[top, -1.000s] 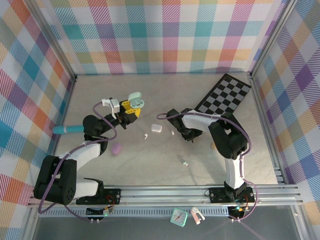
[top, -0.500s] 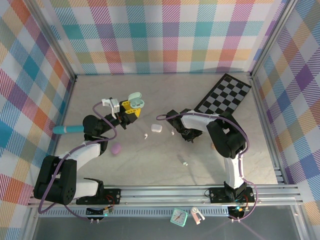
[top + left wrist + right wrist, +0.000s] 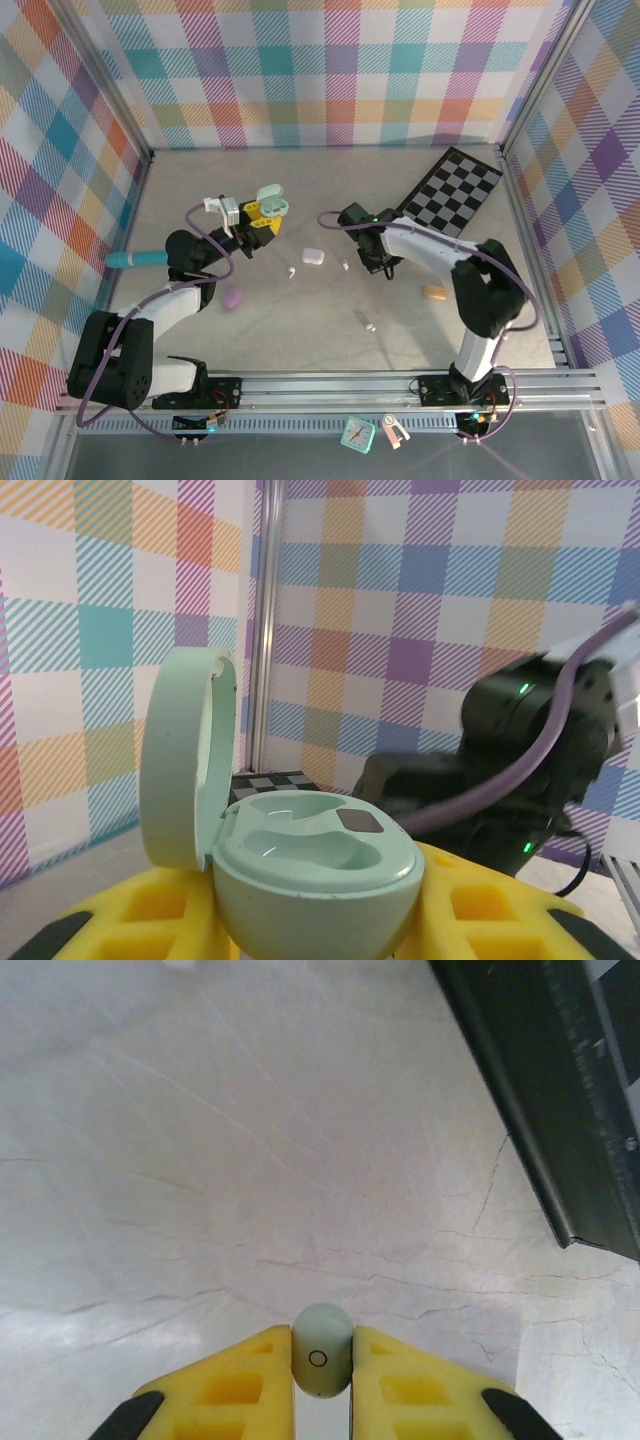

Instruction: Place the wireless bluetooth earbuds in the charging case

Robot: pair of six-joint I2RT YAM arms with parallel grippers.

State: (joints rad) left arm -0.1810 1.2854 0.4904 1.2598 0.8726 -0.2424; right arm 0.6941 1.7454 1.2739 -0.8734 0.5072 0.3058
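Workspace viewed from above and from both wrist cameras. Left gripper [image 3: 263, 209] is raised over the far left part of the pale marbled table [image 3: 300, 340]. Its yellow fingers [image 3: 475, 905] clamp the mint green charging case [image 3: 312, 870] from either side. The case lid [image 3: 185, 770] stands upright on its hinge at the left, and two moulded wells face up.

Right gripper [image 3: 321, 1378] points down at the table, just beside the near corner of the checkerboard mat [image 3: 452, 188]. Its yellow fingertips are pressed onto a mint green earbud [image 3: 321, 1350], rounded end outward, with a small ring mark on its face. The bud is held clear of the tabletop.

Between the two arms lie a closed white charging case [image 3: 313, 256], a white earbud [image 3: 291, 271] to its left and the other white earbud [image 3: 345, 266] to its right. A lilac charging case [image 3: 233, 297] lies near the left forearm. A second mint green earbud [image 3: 369, 325] lies nearer the bases, well apart from the held one. A small tan object [image 3: 434, 292] rests near the right arm, and a teal-handled tool [image 3: 135, 260] lies by the left wall.
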